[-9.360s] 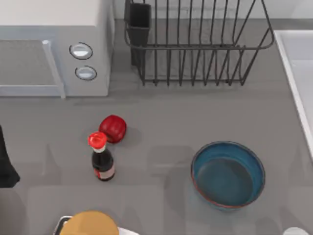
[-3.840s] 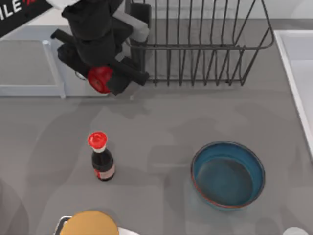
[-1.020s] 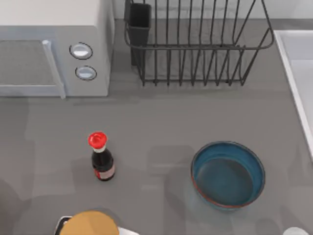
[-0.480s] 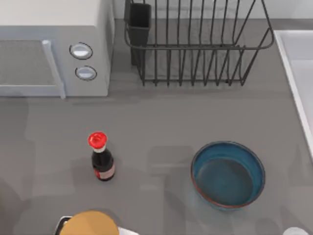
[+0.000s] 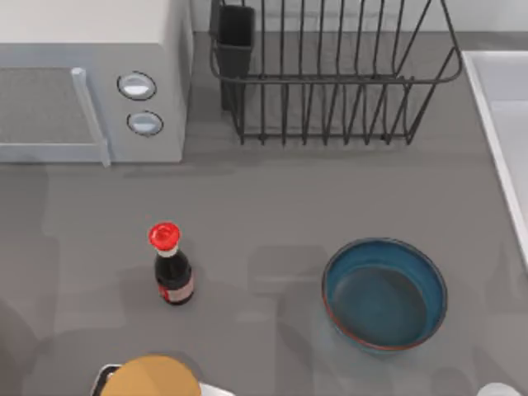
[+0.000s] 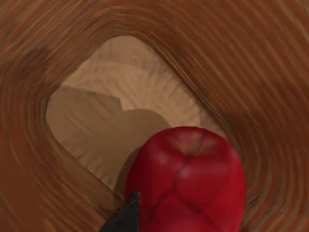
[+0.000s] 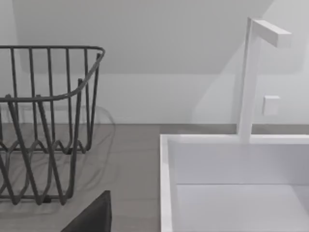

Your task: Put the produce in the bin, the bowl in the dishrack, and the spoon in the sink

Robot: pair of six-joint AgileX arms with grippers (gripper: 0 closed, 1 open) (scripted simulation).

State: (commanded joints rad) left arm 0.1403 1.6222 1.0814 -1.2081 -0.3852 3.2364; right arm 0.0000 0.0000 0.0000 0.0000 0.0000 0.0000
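One red produce [image 6: 186, 181], seen large from the left wrist, poised above the pale square floor of one wooden bin [image 6: 58, 48], walls of brown grain all round. Just beside the fruit, one dark tip of the left gripper [image 6: 126, 217], cut off at the edge; cannot tell whether clasping or released, nor whether touching the fruit.

On the grey table [image 5: 272, 206] from above: one teal bowl [image 5: 384, 294] toward the right front, upright, showing its own glazed floor. One black wire dishrack [image 5: 330, 78] at the back, with one dark utensil cup [image 5: 234, 33] on its left corner. One white microwave [image 5: 91, 82] at back left, bearing two round knobs [image 5: 136, 86]. One red-capped sauce bottle [image 5: 172, 268] upright at left front, well apart from the bowl.

Cut off at the right edge, one pale sink [image 5: 495, 99]; from the right wrist, one white faucet [image 7: 251, 72] rising over its rim. One dark sliver of the right gripper [image 7: 94, 217] there too, near the rack; grip state impossible to tell. Cut off at the front edge, one tan round shape [image 5: 153, 375], hard to make out.
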